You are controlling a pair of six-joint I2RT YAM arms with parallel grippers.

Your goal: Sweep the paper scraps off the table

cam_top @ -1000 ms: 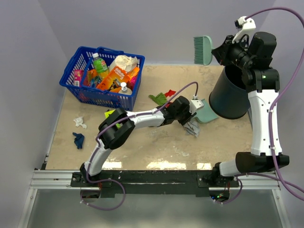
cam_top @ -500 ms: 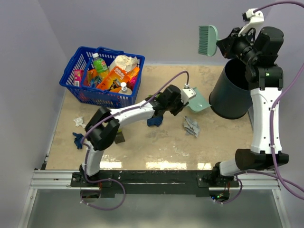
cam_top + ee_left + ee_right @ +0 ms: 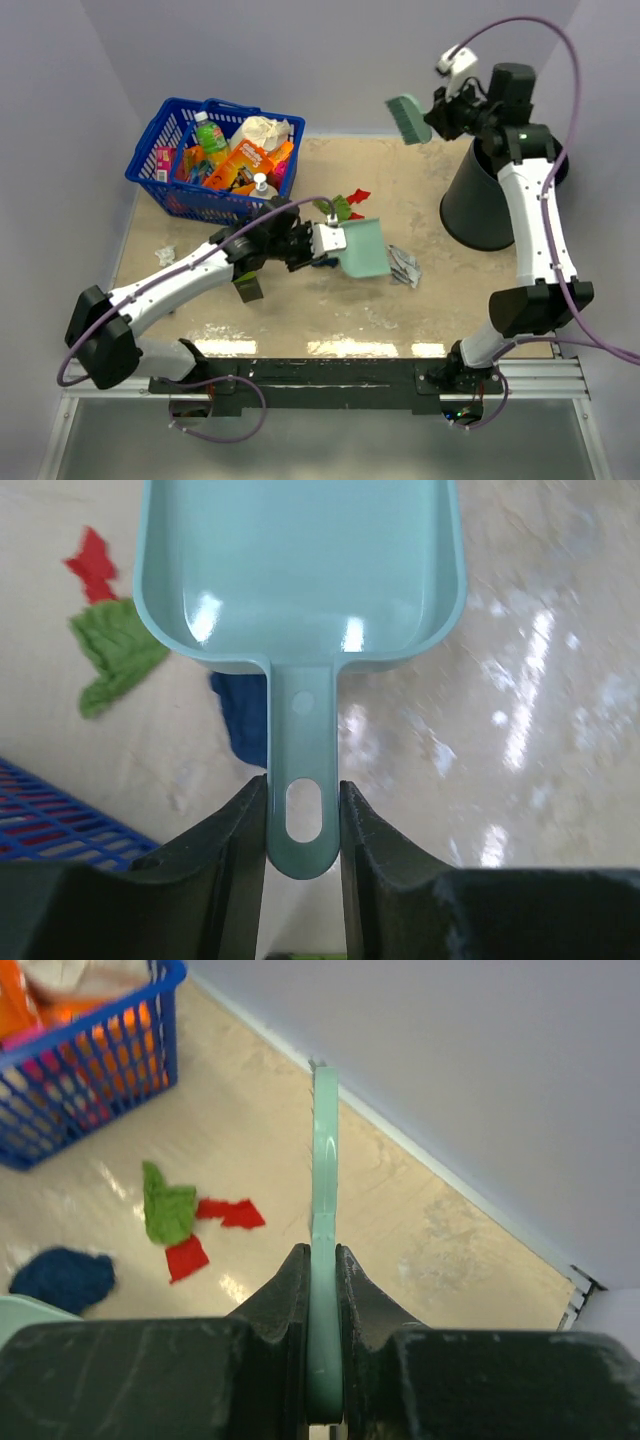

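Our left tool (image 3: 303,802) pinches the handle of the teal dustpan (image 3: 300,570) just by its hanging hole. The pan is empty and held out over the middle of the beige surface (image 3: 450,290); we cannot tell whether its lip touches down. Our right tool (image 3: 322,1260) is closed hard on the handle of the teal brush (image 3: 408,118), raised high near the back wall beside the black bin (image 3: 480,215). The paper scraps are all on the surface. A dark blue wad (image 3: 62,1278) sits beneath the pan's handle, behind the mouth. A whitish-grey wad (image 3: 405,265) lies just beside the pan's open end. A green scrap (image 3: 165,1205) and red scraps (image 3: 357,196) lie between pan and basket, and a pale wad (image 3: 165,257) lies well apart at the left edge. In our judgement, the step calls for the lip pressed flat and the brush brought down beyond the grey wad, then drawn in short strokes toward the mouth. The blue wad needs the pan backed off or turned. The loaded blue basket (image 3: 150,165) crowds the red and green scraps, a small dark box (image 3: 247,288) sits under our left forearm, and that arm lies across the sweeping lane.
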